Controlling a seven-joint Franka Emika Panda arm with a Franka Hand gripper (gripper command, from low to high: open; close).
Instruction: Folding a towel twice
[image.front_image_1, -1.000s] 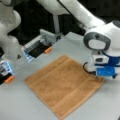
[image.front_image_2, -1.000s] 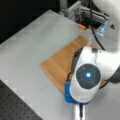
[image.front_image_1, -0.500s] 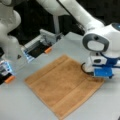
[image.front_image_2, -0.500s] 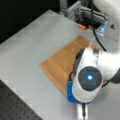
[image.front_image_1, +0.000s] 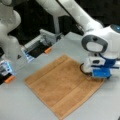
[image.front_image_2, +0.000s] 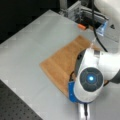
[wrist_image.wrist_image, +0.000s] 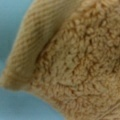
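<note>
The tan towel (image.front_image_1: 60, 85) lies flat and unfolded on the grey table (image.front_image_1: 22, 105), a corner pointing to each side in both front views. My gripper (image.front_image_1: 95, 76) is down on the towel's right-hand corner, its fingertips hidden under the blue and white wrist. In a front view the arm's round body (image.front_image_2: 90, 78) covers the near corner of the towel (image.front_image_2: 62, 60). The wrist view is filled by towel pile (wrist_image.wrist_image: 80, 65), with a ribbed band and a rounded corner over the blue-grey table (wrist_image.wrist_image: 12, 15).
A metal fixture (image.front_image_1: 42, 42) with orange tabs (image.front_image_1: 48, 50) and blue-lit parts stands at the back left. A second white arm (image.front_image_1: 10, 35) rises at a front view's left. A black perforated board (image.front_image_2: 15, 105) borders the table at a front view's bottom left.
The gripper has sunk a little lower onto the towel's right corner. The towel has stayed flat in place.
</note>
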